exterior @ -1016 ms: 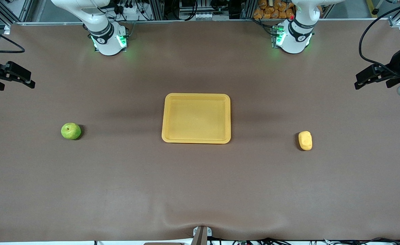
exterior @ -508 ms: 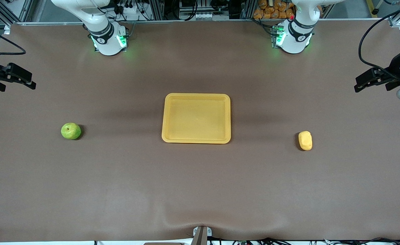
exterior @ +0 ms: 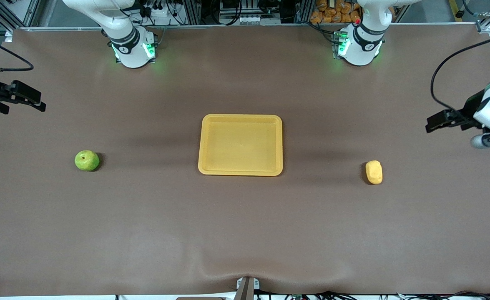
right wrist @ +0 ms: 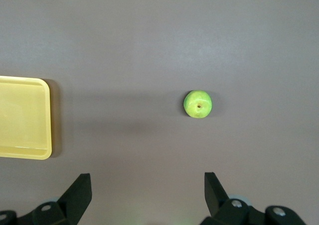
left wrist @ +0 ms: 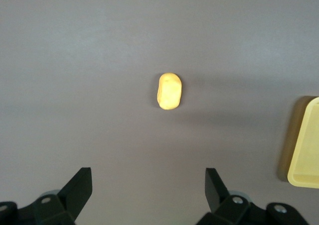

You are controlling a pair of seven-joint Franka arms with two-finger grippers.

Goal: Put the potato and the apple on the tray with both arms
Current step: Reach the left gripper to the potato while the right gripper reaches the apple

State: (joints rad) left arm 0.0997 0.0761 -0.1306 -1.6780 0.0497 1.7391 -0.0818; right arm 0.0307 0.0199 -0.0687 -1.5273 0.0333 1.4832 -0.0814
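Note:
The yellow-orange tray lies empty at the table's middle. The green apple sits toward the right arm's end; it also shows in the right wrist view. The yellow potato lies toward the left arm's end; it also shows in the left wrist view. My right gripper is open and empty, up in the air at the right arm's end of the table. My left gripper is open and empty, up in the air at the left arm's end. Its fingertips frame bare table.
The brown table mat stretches wide around the tray. The two arm bases stand along the table's edge farthest from the front camera. A tray corner shows in the left wrist view and in the right wrist view.
My left gripper has moved down and toward the potato. My right gripper has shifted only slightly. The apple, potato and tray have not moved.

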